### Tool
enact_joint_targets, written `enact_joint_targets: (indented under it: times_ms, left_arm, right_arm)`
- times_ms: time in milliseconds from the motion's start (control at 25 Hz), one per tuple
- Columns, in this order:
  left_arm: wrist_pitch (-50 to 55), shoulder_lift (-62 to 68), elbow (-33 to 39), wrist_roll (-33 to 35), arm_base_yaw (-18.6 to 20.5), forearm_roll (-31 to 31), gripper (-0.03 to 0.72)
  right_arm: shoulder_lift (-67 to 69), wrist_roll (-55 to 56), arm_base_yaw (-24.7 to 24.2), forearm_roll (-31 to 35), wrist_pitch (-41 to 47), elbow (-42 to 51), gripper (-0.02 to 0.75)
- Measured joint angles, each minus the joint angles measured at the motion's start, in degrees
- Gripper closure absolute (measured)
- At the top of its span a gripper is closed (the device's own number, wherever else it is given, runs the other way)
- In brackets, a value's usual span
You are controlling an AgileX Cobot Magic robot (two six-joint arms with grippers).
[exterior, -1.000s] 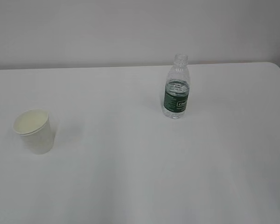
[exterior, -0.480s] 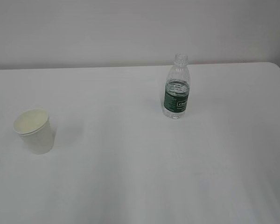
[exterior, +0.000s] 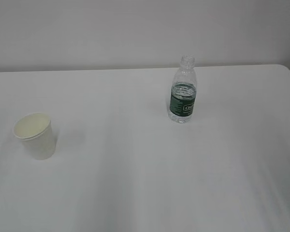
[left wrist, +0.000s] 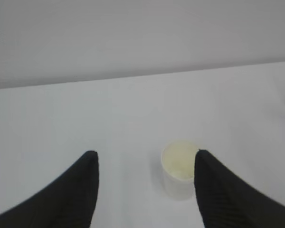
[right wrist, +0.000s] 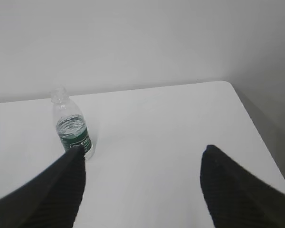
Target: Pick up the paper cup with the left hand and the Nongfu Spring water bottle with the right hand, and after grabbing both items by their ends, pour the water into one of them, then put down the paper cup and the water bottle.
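The white paper cup [exterior: 35,135] stands upright on the left of the white table [exterior: 135,183]; neither arm shows in the exterior view. The left wrist view has the cup [left wrist: 179,175] just ahead, beside the right fingertip of my left gripper [left wrist: 145,159], which is open and empty. The Nongfu Spring water bottle [exterior: 183,91], clear with a dark green label and no cap, stands upright right of centre with water inside. From the right wrist, the bottle [right wrist: 71,127] stands just beyond the left fingertip of my right gripper [right wrist: 142,151], open and empty.
A plain pale wall runs behind the table. The table's far right corner [right wrist: 226,85] and right edge show in the right wrist view.
The cup and bottle have not moved in the exterior view. No arm has entered that view.
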Motion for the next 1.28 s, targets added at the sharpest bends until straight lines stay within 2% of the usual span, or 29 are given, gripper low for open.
enact_joint_targets:
  times_ms: [320, 600, 960, 1280]
  left_arm:
    - [-7.4, 4.4, 0.0, 0.0, -0.1, 0.0, 0.236]
    - [-9.1, 7.6, 0.0, 0.0, -0.1, 1.8, 0.241]
    - [-15.2, 16.7, 0.0, 0.0, -5.2, 2.0, 0.256]
    - [-20.3, 23.0, 0.0, 0.0, -5.7, -1.0, 0.259]
  right_arm:
    - [5.4, -0.3, 0.0, 0.1, -7.9, 0.0, 0.164]
    - [10.1, -3.8, 0.1, 0.2, -10.4, -0.5, 0.164]
    - [15.6, -4.8, 2.7, 2.5, -16.2, -1.0, 0.164]
    - [21.0, -4.8, 8.1, 3.1, -20.1, -1.0, 0.164]
